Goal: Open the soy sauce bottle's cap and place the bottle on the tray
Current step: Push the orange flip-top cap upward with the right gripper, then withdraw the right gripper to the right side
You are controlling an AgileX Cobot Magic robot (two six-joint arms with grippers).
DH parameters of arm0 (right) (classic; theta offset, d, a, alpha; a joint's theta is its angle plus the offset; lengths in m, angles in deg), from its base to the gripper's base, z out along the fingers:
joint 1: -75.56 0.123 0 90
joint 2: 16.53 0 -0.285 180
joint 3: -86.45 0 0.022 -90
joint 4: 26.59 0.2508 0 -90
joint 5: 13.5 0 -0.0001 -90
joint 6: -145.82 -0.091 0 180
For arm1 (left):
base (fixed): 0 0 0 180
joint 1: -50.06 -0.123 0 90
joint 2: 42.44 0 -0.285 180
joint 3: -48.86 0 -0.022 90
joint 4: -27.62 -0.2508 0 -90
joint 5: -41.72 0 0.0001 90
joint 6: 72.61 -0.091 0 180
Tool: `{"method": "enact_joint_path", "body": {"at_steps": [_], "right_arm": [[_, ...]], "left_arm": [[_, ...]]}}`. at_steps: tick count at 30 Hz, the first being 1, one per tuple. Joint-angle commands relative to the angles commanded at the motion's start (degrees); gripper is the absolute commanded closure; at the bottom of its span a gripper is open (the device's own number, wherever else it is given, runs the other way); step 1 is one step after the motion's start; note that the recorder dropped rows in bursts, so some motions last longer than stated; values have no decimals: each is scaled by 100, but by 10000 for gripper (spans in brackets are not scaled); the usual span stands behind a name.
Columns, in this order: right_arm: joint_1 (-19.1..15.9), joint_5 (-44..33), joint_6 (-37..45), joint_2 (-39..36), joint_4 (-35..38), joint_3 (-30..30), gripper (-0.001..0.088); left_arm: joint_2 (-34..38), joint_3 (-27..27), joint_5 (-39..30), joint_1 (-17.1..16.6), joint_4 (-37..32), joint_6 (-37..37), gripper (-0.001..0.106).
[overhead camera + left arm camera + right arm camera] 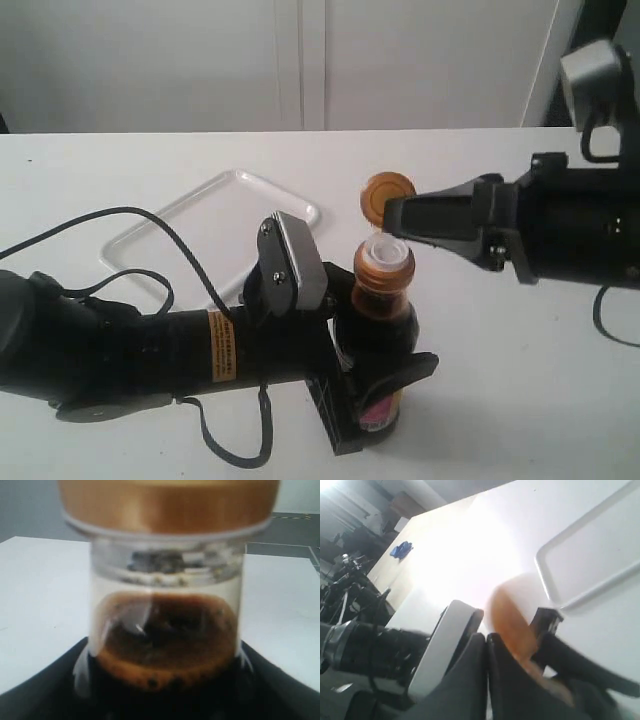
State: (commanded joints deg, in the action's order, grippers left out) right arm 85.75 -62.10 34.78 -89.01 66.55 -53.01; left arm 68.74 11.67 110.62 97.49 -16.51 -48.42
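Observation:
The soy sauce bottle (383, 315) stands upright on the white table, near the front. My left gripper (385, 385) is shut on its lower body, around the pink label. The amber cap lid (386, 194) is flipped up and back on its hinge, baring the white spout (386, 250) above the ribbed collar. My right gripper (392, 216) is shut with nothing between its fingers, and its tips touch the raised lid. In the left wrist view the bottle neck (165, 630) fills the picture between the dark fingers of the left gripper (165, 702). The right wrist view has the lid (512, 622) beside the right gripper (487, 636). The tray (240, 176) lies behind the bottle, to the left.
A black cable (130, 215) loops over the table and the tray's near corner. The left arm's camera block (292, 262) sits close beside the bottle's neck. The tray rim (580, 599) also shows in the right wrist view.

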Motion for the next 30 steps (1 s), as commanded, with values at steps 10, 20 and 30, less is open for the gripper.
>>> {"method": "enact_joint_path", "body": {"at_steps": [10,20,30], "right_arm": [[0,-473,-27,0,-220,-150,868],[0,-1427,16,11,-2730,-159,868],[0,-1496,-1242,11,-4669,-243,868]], "left_arm": [[0,0,0,0,0,0,1053],[0,0,-11,0,44,0,1053],[0,0,-31,0,43,41,1053]]}}
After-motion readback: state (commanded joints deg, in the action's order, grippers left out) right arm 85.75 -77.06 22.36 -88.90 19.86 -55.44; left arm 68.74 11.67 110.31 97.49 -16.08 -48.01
